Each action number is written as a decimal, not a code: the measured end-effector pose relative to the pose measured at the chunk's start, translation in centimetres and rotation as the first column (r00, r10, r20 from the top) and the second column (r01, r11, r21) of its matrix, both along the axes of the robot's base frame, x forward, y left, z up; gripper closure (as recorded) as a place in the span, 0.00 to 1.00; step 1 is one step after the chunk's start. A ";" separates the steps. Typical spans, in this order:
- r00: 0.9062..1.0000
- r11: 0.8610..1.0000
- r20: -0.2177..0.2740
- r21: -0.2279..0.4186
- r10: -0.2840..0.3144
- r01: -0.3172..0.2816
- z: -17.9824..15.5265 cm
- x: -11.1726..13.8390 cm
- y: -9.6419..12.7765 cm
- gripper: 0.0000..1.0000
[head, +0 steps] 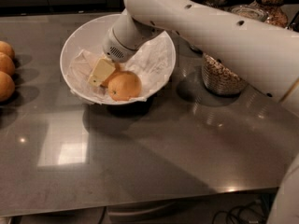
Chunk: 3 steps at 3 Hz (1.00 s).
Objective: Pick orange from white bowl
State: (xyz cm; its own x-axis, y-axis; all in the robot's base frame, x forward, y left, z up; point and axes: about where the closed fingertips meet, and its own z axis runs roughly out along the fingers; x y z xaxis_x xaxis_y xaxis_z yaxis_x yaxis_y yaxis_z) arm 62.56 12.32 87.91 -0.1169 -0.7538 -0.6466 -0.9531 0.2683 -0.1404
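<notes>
Looks like the grasp step: the gripper (103,73) is down inside the white bowl (77,38), upper left-centre of frame, right against the orange (125,86). Can't tell how wide the jaws are or whether they're holding anything. Next it probably needs a firm squeeze, then a straight lift.

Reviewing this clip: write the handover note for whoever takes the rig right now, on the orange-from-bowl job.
End effector: low inside the white bowl, at the left side of the orange; can't tell how wide the jaws are or whether anything is held.
Orange: on the crumpled paper at the bowl's front, not lifted.
Done: reach into the bowl.
Left: secure the orange, lift it clear.
Other oranges lie at the table's left edge; leave them.
</notes>
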 end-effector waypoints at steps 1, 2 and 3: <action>1.000 0.999 -0.014 -0.038 -0.001 0.000 -1.0 0.9 0.3 0.18; 1.000 0.998 -0.029 -0.068 -0.004 0.002 -2.0 1.2 0.3 0.22; 0.999 0.997 -0.032 -0.074 -0.004 0.002 -2.1 1.2 0.2 0.48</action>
